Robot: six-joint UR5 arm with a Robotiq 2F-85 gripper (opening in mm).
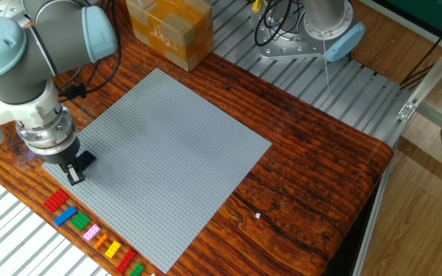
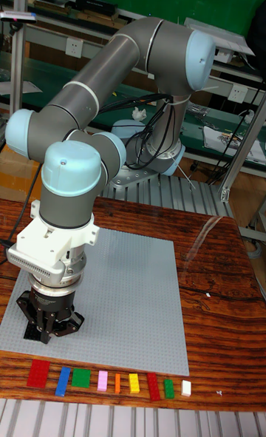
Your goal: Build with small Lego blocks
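the gripper points straight down over the near left corner of the grey studded baseplate, its black fingers low against the plate's edge. the fingers are closed, but whether they hold anything cannot be told from either view; the tips are dark and partly hidden by the gripper body.

the small lego blocks lie in a row on the wooden table, just off the baseplate's near edge and apart from the gripper. in the tall fixed view the row starts just below the gripper and runs off to its right: a red block, a blue block, a green block, a pink block, an orange block, a yellow block, another red block, another green block and a white block.

a brown cardboard box stands at the table's far edge, well apart from the gripper.
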